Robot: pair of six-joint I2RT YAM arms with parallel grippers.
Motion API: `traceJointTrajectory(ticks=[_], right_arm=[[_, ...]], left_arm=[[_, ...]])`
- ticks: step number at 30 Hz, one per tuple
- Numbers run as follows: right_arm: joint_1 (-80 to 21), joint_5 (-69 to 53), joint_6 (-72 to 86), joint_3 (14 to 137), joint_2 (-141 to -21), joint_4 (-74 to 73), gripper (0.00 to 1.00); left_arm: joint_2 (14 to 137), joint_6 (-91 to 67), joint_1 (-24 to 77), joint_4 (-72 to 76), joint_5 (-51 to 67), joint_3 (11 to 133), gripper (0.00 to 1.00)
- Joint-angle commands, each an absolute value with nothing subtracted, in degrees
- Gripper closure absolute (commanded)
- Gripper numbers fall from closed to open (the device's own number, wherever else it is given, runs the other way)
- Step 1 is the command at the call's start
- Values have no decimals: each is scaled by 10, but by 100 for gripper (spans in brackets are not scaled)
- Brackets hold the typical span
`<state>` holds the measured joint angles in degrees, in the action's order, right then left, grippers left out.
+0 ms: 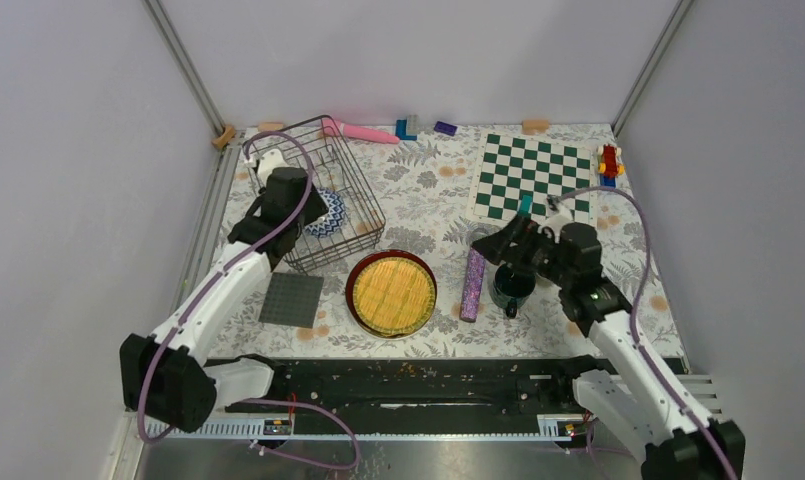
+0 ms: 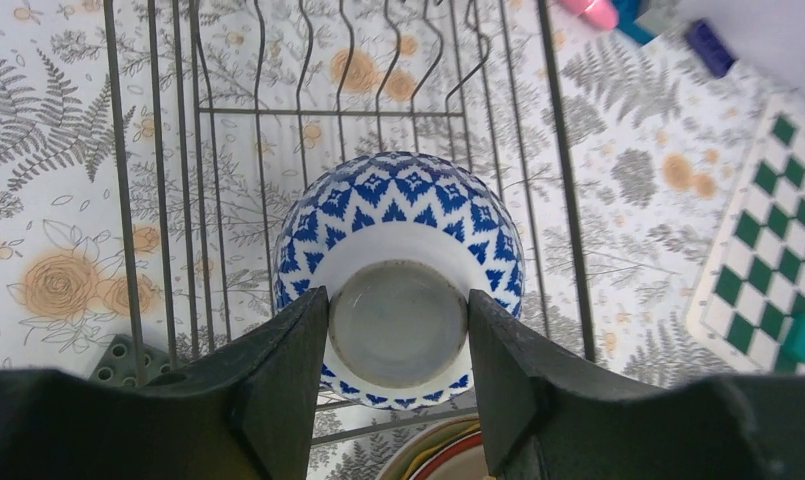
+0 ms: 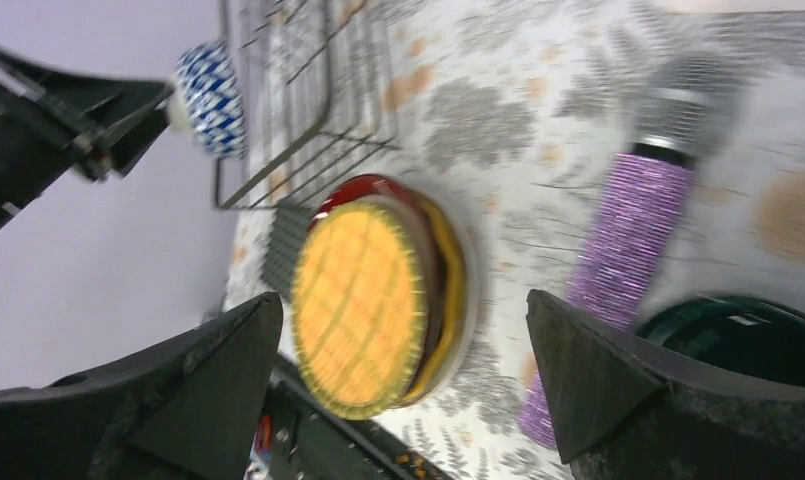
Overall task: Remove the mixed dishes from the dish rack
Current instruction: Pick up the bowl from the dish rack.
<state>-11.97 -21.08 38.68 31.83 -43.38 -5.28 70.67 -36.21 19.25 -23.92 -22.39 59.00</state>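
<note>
Left wrist view: the blue-white patterned bowl (image 2: 398, 210) is held upside down above the dish rack (image 2: 568, 200), its foot ring facing the left gripper (image 2: 398, 310), whose jaws are clamped on that ring from both sides. It is round, so the lift was probably straight up out of the wires. I count no bowl in the rack. Outside it stand one dark teal mug (image 1: 513, 288) and at least two stacked plates, the yellow woven-look plate (image 1: 393, 292) uppermost. The right gripper (image 3: 403, 305) is well away from the rack, its jaws wide apart and empty.

One dish rack (image 1: 358, 207), one bowl (image 2: 398, 210), one mug (image 1: 513, 290), two visible stacked plates (image 1: 393, 293), one purple cylinder (image 1: 472, 285)
</note>
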Motion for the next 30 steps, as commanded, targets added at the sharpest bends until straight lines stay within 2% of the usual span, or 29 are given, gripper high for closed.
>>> traceJointTrajectory(ticks=[1, 7, 11, 21, 25, 30], right_arm=[[-204, -250, 442, 356, -517, 159, 1], [-309, -232, 458, 435, -664, 312, 1], [-339, -247, 470, 501, -768, 400, 2], [-361, -266, 522, 654, -959, 447, 4], [-369, -234, 581, 659, -1001, 470, 5], [-377, -256, 671, 670, -1073, 580, 6]], left_arm=[[636, -373, 185, -144, -205, 563, 100], [589, -376, 181, -119, -169, 542, 100], [570, -382, 181, -110, -147, 535, 100], [541, -398, 181, -94, -111, 516, 100], [536, -408, 181, -89, -99, 511, 100], [530, -416, 181, -82, -83, 505, 100]])
